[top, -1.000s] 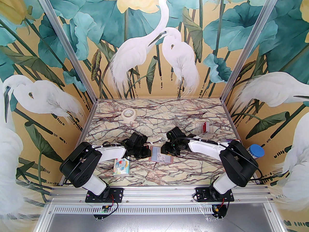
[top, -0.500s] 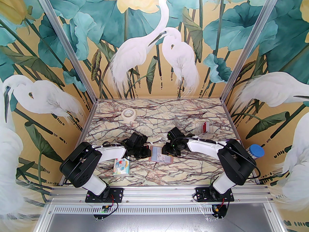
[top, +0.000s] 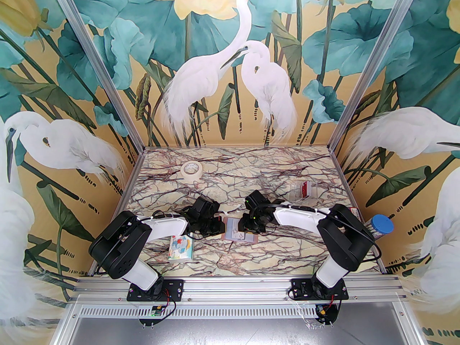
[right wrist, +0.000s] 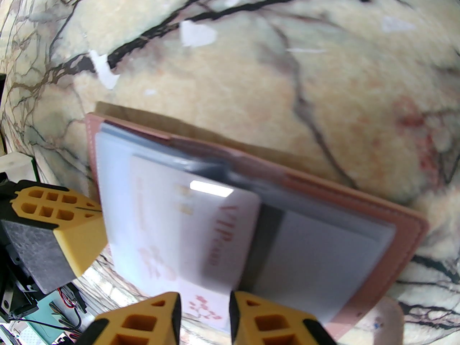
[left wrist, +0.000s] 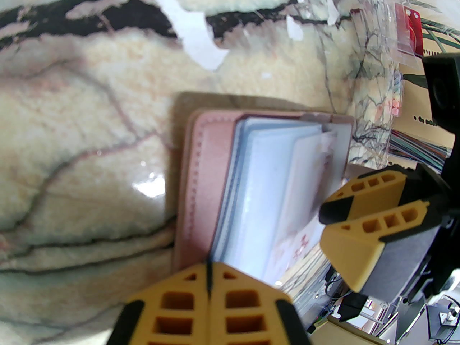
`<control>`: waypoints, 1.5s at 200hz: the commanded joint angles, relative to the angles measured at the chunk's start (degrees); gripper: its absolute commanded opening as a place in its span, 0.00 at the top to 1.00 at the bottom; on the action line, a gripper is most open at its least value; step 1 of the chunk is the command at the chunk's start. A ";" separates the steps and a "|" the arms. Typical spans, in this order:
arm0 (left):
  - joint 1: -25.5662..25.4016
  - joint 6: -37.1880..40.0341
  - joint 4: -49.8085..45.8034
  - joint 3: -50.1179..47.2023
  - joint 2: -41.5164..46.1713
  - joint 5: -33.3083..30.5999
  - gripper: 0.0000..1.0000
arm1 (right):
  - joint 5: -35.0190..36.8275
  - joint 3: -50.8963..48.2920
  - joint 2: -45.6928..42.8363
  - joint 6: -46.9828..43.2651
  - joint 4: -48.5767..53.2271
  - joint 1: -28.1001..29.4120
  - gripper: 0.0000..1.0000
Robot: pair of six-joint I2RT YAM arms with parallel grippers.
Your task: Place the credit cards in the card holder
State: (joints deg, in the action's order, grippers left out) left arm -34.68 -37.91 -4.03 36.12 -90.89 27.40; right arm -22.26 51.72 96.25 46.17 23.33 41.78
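Observation:
The pink card holder (top: 240,233) lies open on the marble table between both arms, its pale blue-grey pockets (left wrist: 253,192) facing up. A white credit card (right wrist: 201,235) with red VIP print lies flat on the pockets, partly under a translucent sleeve. My right gripper (right wrist: 205,302) is at the card's near edge with a narrow gap between its jaws; the card's edge shows in that gap, seen face-on rather than pinched. My left gripper (left wrist: 209,268) is shut, its tips against the holder's left edge (right wrist: 94,146). Whether a leaf is caught between them is not visible.
A cartoon-printed tissue pack (top: 181,247) lies near the left arm. A tape roll (top: 190,171) sits at the back left. At the right stands a clear plastic box (top: 303,189) with something red inside, and a blue-lidded jar (top: 381,225) is by the right wall.
My right arm has shifted left towards the holder and its jaws have narrowed. The left arm and the holder have stayed put.

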 commanded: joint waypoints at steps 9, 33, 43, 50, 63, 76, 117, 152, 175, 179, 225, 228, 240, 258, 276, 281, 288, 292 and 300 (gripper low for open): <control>-0.66 0.82 -0.64 0.28 -2.15 -0.50 1.00 | 0.21 1.49 1.26 0.78 -0.56 0.85 0.72; -0.65 0.82 -0.54 0.10 -2.19 -0.41 1.00 | 0.15 1.79 1.74 0.93 -0.70 1.18 0.72; -0.66 0.79 -0.53 0.02 -2.21 -0.44 1.00 | 0.39 1.95 1.63 1.02 -0.58 1.24 0.73; -0.57 0.82 -0.54 0.01 -2.24 -0.55 1.00 | 0.93 1.92 1.29 1.11 -0.29 1.29 0.73; -0.58 0.82 -0.54 -0.07 -2.22 -0.50 1.00 | 2.05 2.03 0.20 1.06 0.49 1.35 0.73; -0.64 0.82 -0.46 -0.15 -2.25 -0.50 1.00 | 2.86 2.12 -1.07 1.03 1.25 1.34 0.71; -0.65 0.38 0.21 -0.26 -2.29 -0.06 1.00 | 6.09 2.43 -3.17 0.58 3.71 1.33 0.67; -0.65 0.55 -0.27 -0.34 -1.77 -0.18 1.00 | 8.20 2.06 -2.00 1.00 3.81 1.29 0.67; -0.64 0.49 -0.36 -0.64 -1.69 -0.32 1.00 | 7.61 2.02 -0.96 1.17 3.39 1.24 0.67; -0.65 0.55 -0.28 -0.70 -1.69 -0.33 1.00 | 7.58 2.13 -0.81 1.14 3.39 1.29 0.67; -0.61 0.47 -0.01 -0.69 -1.82 -0.24 1.00 | 6.32 2.15 1.34 1.04 2.51 1.46 0.68; -0.65 0.47 -0.01 -0.62 -1.79 -0.24 1.00 | 6.28 2.22 1.39 1.06 2.41 1.46 0.68; -0.65 0.47 -0.01 -0.65 -1.96 -0.24 1.00 | 6.02 2.17 1.49 1.11 2.18 1.47 0.68; -0.61 0.51 -0.07 -0.70 -2.07 -0.24 1.00 | 6.07 2.34 1.58 1.10 2.33 1.64 0.68; -0.64 0.47 0.08 -0.79 -2.02 -0.25 1.00 | 6.26 2.60 1.66 1.11 2.67 1.80 0.69; -0.66 0.47 0.08 -0.79 -2.04 -0.24 1.00 | 6.27 2.66 1.71 1.08 2.81 1.88 0.69; -0.63 0.47 0.08 -0.78 -2.05 -0.17 1.00 | 6.35 2.85 1.75 1.09 2.90 1.98 0.69; -0.65 0.47 0.16 -0.79 -2.02 -0.15 1.00 | 6.33 2.99 1.73 1.01 2.97 2.06 0.70; -0.65 0.47 0.17 -0.71 -2.04 -0.15 1.00 | 6.35 3.17 1.76 1.02 3.12 2.16 0.70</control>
State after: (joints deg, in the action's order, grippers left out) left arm -34.79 -37.91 -2.94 36.12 -91.46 27.97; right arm -16.21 53.23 96.84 46.76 26.00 43.09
